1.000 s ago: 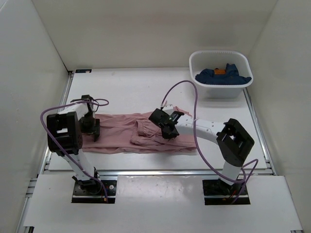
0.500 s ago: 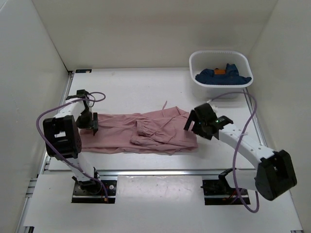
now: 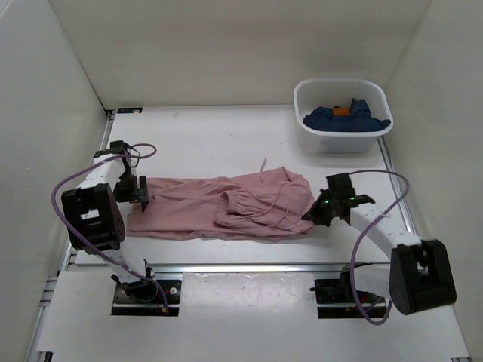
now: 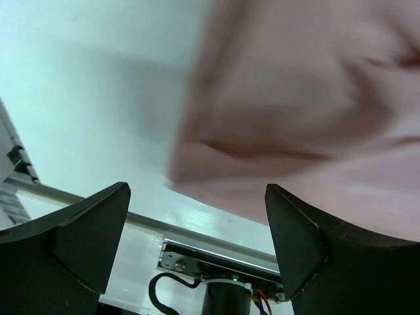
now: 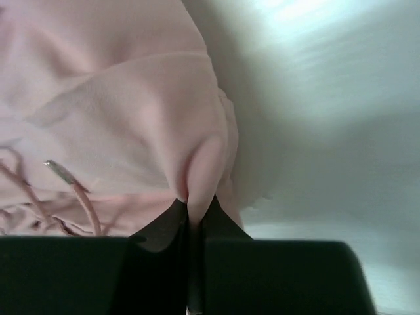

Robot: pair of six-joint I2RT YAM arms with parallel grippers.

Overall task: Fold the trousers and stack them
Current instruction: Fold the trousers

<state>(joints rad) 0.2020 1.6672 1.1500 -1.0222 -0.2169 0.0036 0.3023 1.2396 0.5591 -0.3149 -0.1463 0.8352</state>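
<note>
The dusty-pink trousers [image 3: 219,210] lie flat across the table, legs to the left, gathered waist and drawstring [image 3: 266,197] to the right. My right gripper [image 3: 311,213] is shut on the right waist edge; in the right wrist view a pinch of pink fabric [image 5: 197,164] stands between its closed jaws. My left gripper [image 3: 140,197] is open at the left leg end, jaws wide apart. In the left wrist view the leg hem [image 4: 289,118] lies just beyond the fingers [image 4: 92,230], touching neither.
A white basket [image 3: 377,132] at the back right holds a dark navy-blue garment [image 3: 343,119] with an orange tag. White walls enclose the table on three sides. A metal rail [image 3: 249,265] runs along the near edge.
My right gripper moved right, from mid-trousers to the waist's right edge, and closed on it; the waist spread rightward. My left gripper shifted slightly left to the leg end.
</note>
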